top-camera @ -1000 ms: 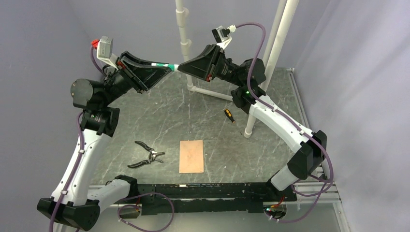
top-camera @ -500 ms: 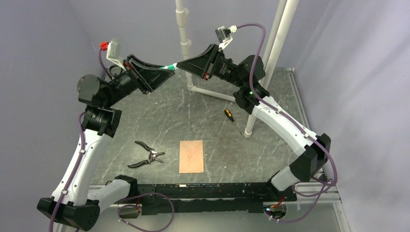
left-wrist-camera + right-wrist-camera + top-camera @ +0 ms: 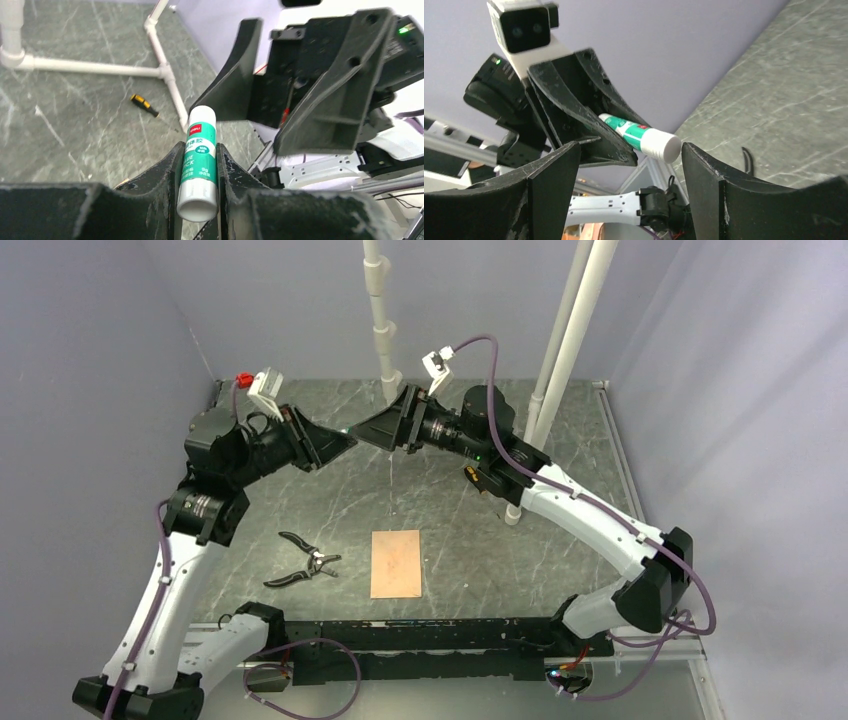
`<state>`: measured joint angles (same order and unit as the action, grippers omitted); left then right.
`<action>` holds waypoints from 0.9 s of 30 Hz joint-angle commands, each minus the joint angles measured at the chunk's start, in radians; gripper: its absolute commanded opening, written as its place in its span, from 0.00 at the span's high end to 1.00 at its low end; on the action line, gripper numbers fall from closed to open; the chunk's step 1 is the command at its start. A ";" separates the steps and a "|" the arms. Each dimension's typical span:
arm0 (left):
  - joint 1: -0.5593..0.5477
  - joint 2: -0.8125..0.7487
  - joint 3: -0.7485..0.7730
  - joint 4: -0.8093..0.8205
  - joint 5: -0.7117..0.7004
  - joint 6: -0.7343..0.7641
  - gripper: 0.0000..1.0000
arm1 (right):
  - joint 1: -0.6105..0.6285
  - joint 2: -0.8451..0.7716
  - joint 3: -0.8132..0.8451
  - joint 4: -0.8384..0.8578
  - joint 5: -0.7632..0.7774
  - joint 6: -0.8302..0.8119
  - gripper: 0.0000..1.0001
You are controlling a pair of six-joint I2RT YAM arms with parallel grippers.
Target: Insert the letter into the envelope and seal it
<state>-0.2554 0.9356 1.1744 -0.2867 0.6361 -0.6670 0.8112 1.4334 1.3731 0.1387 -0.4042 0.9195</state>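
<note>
One tan envelope (image 3: 396,563) lies flat toward the near edge of the worktop (image 3: 300,490), apparently closed with no separate letter showing, so little seems left; the left gripper (image 3: 198,150) clamps a glue stick (image 3: 639,135) aloft in its jaws, and the right gripper (image 3: 630,150) holds its jaws open around the stick's end.

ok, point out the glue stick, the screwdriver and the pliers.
glue stick (image 3: 198,160): left wrist view, on its green label.
screwdriver (image 3: 143,104): left wrist view, on its yellow-and-black handle.
pliers (image 3: 315,562): top external view, at the pivot where the handles meet.
</note>
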 commanded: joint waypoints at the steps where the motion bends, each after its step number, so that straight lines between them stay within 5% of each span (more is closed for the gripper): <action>1: 0.005 -0.050 -0.036 -0.154 -0.089 0.094 0.98 | -0.004 -0.059 -0.002 -0.078 0.130 -0.062 0.22; 6: 0.005 -0.062 -0.100 -0.191 -0.110 0.084 0.98 | 0.003 -0.054 -0.004 -0.214 0.264 -0.132 0.24; 13: 0.005 0.116 -0.214 -0.157 0.046 -0.008 0.98 | 0.067 0.005 0.049 -0.465 0.520 -0.321 0.51; 18: -0.006 0.349 -0.235 -0.047 0.160 -0.068 0.98 | 0.089 0.037 0.087 -0.642 0.654 -0.371 0.50; 27: -0.133 0.861 -0.020 0.034 0.255 -0.137 0.97 | 0.085 -0.065 -0.021 -0.662 0.718 -0.359 0.47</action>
<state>-0.3336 1.6779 1.0466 -0.3119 0.8135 -0.7624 0.9020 1.4429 1.3724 -0.4976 0.2382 0.5781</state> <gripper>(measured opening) 0.276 0.522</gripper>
